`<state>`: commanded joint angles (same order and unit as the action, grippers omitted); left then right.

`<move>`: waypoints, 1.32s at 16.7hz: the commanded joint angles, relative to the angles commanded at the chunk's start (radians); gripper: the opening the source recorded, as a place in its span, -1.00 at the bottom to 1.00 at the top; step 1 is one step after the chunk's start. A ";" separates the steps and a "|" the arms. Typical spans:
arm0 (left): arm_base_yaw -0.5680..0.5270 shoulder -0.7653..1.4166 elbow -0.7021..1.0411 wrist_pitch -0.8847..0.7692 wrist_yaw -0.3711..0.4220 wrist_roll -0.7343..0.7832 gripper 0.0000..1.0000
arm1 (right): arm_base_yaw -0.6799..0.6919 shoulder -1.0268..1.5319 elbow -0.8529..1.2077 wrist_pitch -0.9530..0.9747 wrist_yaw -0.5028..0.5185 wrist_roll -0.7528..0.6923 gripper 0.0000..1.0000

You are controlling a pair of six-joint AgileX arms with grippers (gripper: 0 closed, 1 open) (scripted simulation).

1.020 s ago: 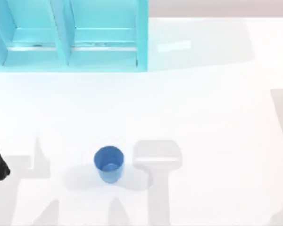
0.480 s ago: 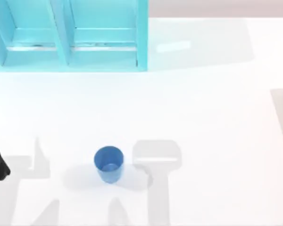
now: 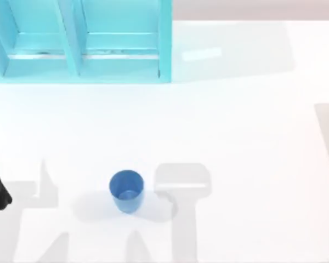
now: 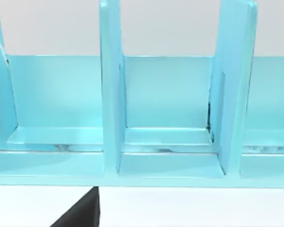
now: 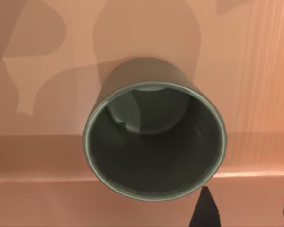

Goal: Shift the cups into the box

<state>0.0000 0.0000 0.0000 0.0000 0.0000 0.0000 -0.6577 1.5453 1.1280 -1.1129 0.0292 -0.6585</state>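
Top view is showing the bright blue cup (image 3: 126,190) standing upright on the white table (image 3: 247,137), well apart from the turquoise box (image 3: 79,41). Right wrist view is looking into the dark olive-grey cup (image 5: 155,142), sitting over a brownish surface (image 5: 47,156). Whether either arm's jaws are open or closed, I cannot tell. Left wrist view is facing the box's compartments.

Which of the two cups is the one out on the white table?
The bright blue cup, standing upright toward the table's near edge. The dark olive-grey cup shows instead close up in the right wrist view, over a brownish surface.
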 joint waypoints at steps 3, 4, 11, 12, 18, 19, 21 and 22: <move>0.000 0.000 0.000 0.000 0.000 0.000 1.00 | 0.000 0.000 0.000 0.000 0.000 0.000 0.66; 0.000 0.000 0.000 0.000 0.000 0.000 1.00 | 0.000 0.000 0.000 0.000 0.000 0.000 0.81; 0.000 0.000 0.000 0.000 0.000 0.000 1.00 | 0.000 0.000 0.000 0.000 0.000 0.000 1.00; 0.000 0.000 0.000 0.000 0.000 0.000 1.00 | 0.000 0.000 0.000 0.000 0.000 0.000 1.00; 0.000 0.000 0.000 0.000 0.000 0.000 1.00 | -0.006 -0.003 0.074 -0.069 0.002 -0.001 1.00; 0.000 0.000 0.000 0.000 0.000 0.000 1.00 | -0.008 -0.002 0.118 -0.107 0.003 -0.001 1.00; 0.000 0.000 0.000 0.000 0.000 0.000 1.00 | -0.010 0.002 0.220 -0.200 0.002 -0.002 1.00; 0.000 0.000 0.000 0.000 0.000 0.000 1.00 | -0.010 0.005 0.268 -0.252 0.001 -0.003 1.00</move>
<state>0.0000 0.0000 0.0000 0.0000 0.0000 0.0000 -0.6679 1.5499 1.3957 -1.3645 0.0301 -0.6618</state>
